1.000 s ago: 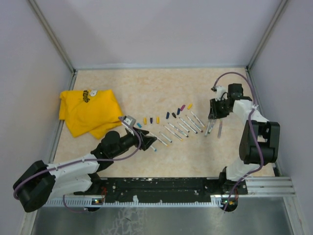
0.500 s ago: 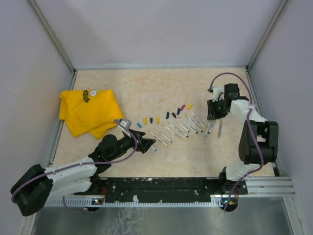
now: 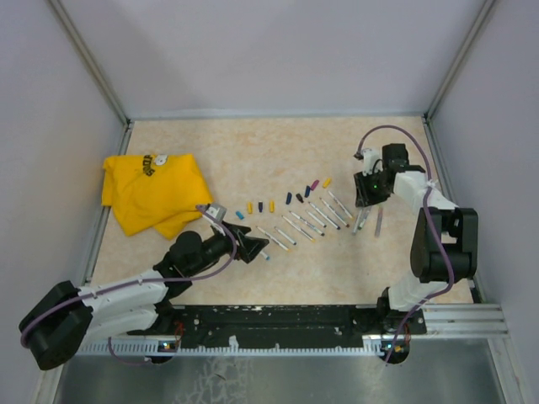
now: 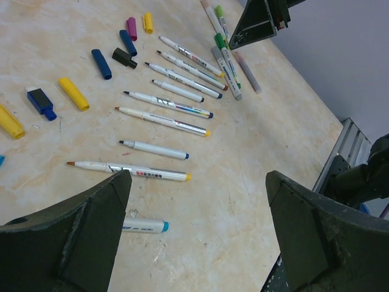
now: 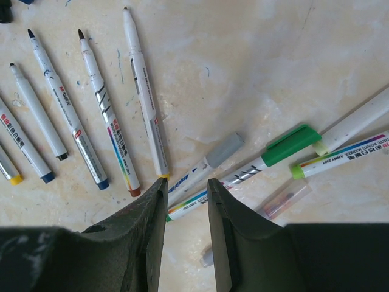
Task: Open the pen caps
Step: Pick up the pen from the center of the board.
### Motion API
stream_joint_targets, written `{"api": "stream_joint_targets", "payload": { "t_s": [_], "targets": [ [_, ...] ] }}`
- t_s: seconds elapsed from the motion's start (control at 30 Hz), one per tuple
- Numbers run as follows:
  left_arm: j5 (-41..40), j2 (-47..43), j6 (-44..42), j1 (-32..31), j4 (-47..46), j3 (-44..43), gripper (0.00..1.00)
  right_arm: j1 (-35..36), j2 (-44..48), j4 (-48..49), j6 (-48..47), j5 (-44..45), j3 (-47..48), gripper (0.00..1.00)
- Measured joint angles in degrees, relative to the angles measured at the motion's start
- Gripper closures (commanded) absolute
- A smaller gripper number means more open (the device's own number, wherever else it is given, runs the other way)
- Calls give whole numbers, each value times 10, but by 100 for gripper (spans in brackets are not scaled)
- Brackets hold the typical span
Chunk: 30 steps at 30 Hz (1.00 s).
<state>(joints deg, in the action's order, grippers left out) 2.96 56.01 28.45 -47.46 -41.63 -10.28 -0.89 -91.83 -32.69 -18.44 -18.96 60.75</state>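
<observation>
Loose pen caps (image 3: 271, 205) in yellow, blue, black and magenta lie in a slanted row, with uncapped pens (image 3: 305, 223) in a row just nearer. In the left wrist view the caps (image 4: 101, 64) sit far left, beyond the pens (image 4: 164, 118). My left gripper (image 3: 255, 248) (image 4: 197, 176) stands wide open over bare table, a teal-ended pen (image 4: 143, 226) beside its left finger. My right gripper (image 3: 362, 200) (image 5: 186, 182) hovers with a narrow open gap and nothing in it. Under it lie capped pens, one with a grey cap (image 5: 223, 149) and one with a green cap (image 5: 295, 145).
A crumpled yellow cloth (image 3: 152, 194) lies at the left. Metal frame posts and pale walls close the table on three sides. A black rail (image 3: 278, 320) runs along the near edge. A clear pinkish barrel (image 5: 285, 198) lies beside the capped pens.
My left jaws have opened wider and the arm has shifted a little nearer. My right gripper has drawn slightly to the left; its gap looks the same.
</observation>
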Motion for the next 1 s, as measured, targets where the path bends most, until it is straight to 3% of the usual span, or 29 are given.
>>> {"api": "stream_joint_targets", "payload": {
  "t_s": [1.0],
  "targets": [
    [0, 21, 3, 0, 0, -2, 4, 15, -1, -2, -1, 18, 0, 66]
  ]
}}
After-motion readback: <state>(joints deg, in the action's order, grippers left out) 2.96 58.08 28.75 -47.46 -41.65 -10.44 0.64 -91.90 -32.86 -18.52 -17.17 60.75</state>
